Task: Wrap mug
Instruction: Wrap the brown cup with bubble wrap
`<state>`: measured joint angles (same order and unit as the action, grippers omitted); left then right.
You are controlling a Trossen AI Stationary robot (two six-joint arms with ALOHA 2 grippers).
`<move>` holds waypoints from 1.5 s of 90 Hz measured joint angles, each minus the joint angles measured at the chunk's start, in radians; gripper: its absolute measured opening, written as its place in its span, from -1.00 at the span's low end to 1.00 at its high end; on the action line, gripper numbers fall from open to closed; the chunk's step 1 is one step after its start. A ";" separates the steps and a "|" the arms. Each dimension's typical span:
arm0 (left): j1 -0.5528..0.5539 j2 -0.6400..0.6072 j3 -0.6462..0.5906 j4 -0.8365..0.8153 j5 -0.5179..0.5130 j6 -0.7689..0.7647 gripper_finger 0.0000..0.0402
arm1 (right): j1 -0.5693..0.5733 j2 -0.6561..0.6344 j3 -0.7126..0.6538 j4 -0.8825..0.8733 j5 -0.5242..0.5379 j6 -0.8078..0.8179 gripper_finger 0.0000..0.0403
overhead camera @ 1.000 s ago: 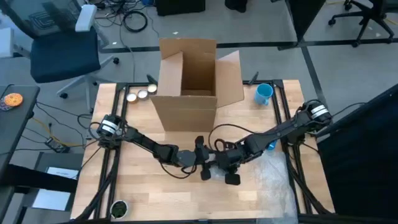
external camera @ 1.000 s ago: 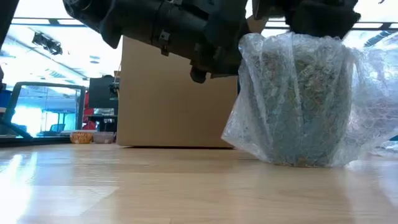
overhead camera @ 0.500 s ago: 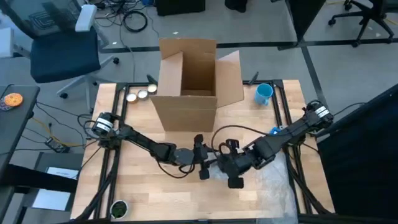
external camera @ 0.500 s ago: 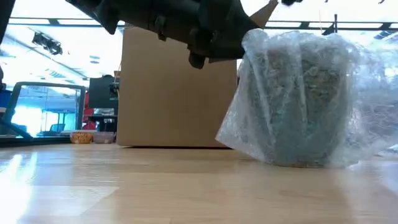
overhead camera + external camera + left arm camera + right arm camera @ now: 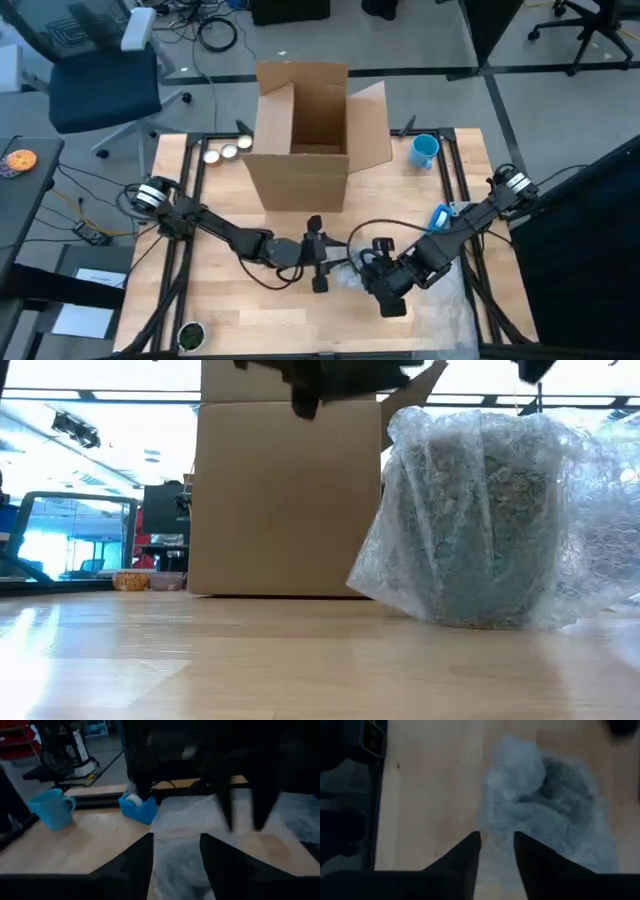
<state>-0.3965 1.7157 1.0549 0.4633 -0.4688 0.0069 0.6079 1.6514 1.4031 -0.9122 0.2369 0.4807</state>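
Bubble-wrapped mug (image 5: 478,520) stands between released left end effector (image 5: 318,258) and released right end effector (image 5: 385,285)

An overhead camera looks down at an angle on the whole table (image 5: 230,320) and the cardboard box (image 5: 305,135). A second, at table-top height, faces level across the boards to that box (image 5: 285,500), the bubble-wrapped bundle (image 5: 480,520) close before it. Each wrist camera looks past its own dark fingers: the left level across the table, the right down on the bundle (image 5: 545,815).
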 joint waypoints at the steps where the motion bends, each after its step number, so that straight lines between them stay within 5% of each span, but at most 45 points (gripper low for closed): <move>1: -0.003 -0.004 0.000 -0.008 0.000 0.000 -0.27 | 0.000 0.000 -0.005 0.000 -0.001 -0.003 -0.26; 23: -0.062 -0.023 0.001 -0.106 -0.004 -0.011 -0.27 | -0.042 0.000 -0.111 0.108 -0.012 -0.110 0.07; 59: -0.076 -0.023 -0.034 -0.239 -0.053 -0.169 -0.27 | -0.112 -0.004 -0.253 0.325 -0.062 -0.236 0.04; 113: -0.008 -0.022 -0.194 -0.032 -0.106 -0.248 -0.27 | -0.104 0.000 -0.044 0.078 -0.046 -0.144 0.04; 135: 0.005 -0.021 -0.195 -0.010 -0.105 -0.245 -0.27 | -0.085 0.000 -0.097 0.137 0.056 -0.234 0.28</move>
<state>-0.3920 1.6947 0.8600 0.4534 -0.5736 -0.2382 0.5227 1.6512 1.3056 -0.7756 0.2931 0.2462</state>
